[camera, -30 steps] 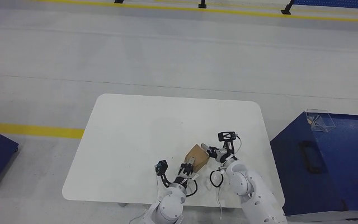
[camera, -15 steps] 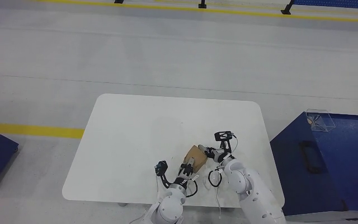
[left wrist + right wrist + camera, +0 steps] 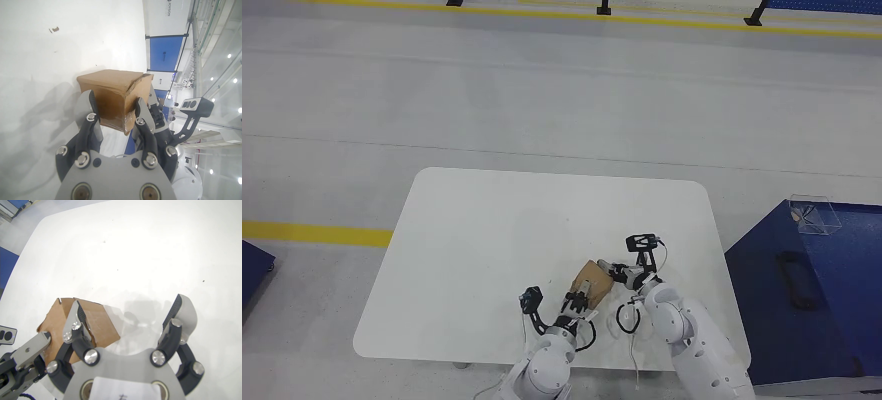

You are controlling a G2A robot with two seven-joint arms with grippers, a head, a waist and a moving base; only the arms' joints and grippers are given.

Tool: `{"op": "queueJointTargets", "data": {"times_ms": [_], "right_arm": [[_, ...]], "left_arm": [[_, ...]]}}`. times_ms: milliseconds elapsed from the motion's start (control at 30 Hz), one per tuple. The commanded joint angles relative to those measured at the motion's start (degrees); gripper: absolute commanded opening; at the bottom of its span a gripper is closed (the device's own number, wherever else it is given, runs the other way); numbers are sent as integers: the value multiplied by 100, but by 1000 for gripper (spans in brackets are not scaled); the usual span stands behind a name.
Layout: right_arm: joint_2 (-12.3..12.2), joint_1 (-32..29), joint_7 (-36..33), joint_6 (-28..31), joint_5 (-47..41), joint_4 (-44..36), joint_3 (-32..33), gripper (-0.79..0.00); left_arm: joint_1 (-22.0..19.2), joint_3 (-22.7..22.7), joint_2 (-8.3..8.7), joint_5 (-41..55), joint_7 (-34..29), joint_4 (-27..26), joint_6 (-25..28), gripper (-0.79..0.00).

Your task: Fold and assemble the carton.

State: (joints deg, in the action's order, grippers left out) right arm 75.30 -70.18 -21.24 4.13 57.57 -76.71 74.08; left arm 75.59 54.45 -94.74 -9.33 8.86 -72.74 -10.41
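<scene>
Carton [image 3: 592,276] gripped by left end effector [image 3: 115,103] near table [image 3: 482,240] edge.

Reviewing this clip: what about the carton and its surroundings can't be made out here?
- Top view: the carton is too small to read its flaps.
- Left wrist view: the left gripper covers the side edges of the carton's near face; the far side faces away.
- Right wrist view: a finger of the right gripper crosses the carton; contact is unclear.
- Left wrist view: the scrap beyond the carton is too small to identify.
</scene>
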Motion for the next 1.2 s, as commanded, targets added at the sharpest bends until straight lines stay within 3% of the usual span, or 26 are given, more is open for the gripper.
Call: {"op": "queueJointTargets", "data": {"times_ms": [0, 333, 767, 1167], "right_arm": [[-5, -6, 5, -4, -43, -26, 34, 0], [4, 93, 106, 33, -243, -41, 41, 0], [92, 613, -156, 120, -165, 620, -441, 0], [15, 331, 36, 282, -473, 259, -45, 0]], "left_arm": [[-34, -12, -12, 11, 11, 47, -23, -437], [-40, -21, -34, -5, 19, 68, 16, -440], [-24, 42, -40, -24, -6, 31, -2, -437], [-50, 64, -54, -23, -43, 87, 6, -437]]}}
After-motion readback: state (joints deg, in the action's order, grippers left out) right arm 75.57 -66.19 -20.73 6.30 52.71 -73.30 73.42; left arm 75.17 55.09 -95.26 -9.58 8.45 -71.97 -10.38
